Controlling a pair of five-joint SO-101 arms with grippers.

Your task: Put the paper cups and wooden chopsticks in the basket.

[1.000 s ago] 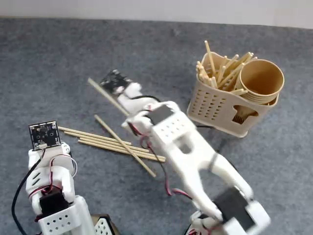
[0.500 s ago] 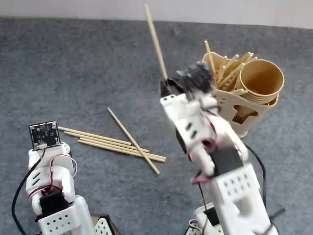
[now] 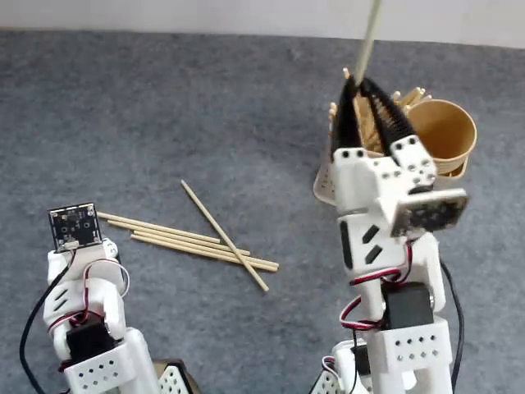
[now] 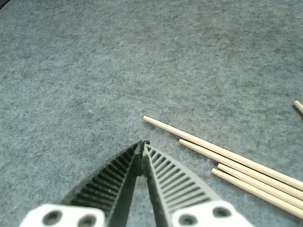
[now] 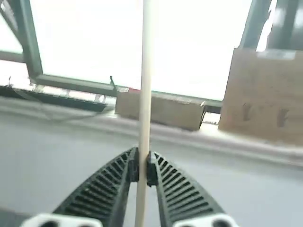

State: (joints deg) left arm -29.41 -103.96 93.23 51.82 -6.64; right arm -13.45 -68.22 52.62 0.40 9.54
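The right gripper (image 3: 362,82) has lifted a stick (image 3: 370,33) off the table (image 3: 123,107) and now pinches it upright over the basket (image 3: 325,185). I think it can drop in next. More sticks (image 3: 189,238) lie by the left gripper (image 4: 142,147), pinched shut on nothing.

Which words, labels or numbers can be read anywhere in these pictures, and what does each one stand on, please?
No text can be read anywhere.
Cardboard box: dark marks, too blurred to read.
Circuit boards on the arms: any print is too small to read.
The held chopstick, paper cups, basket: no print visible.
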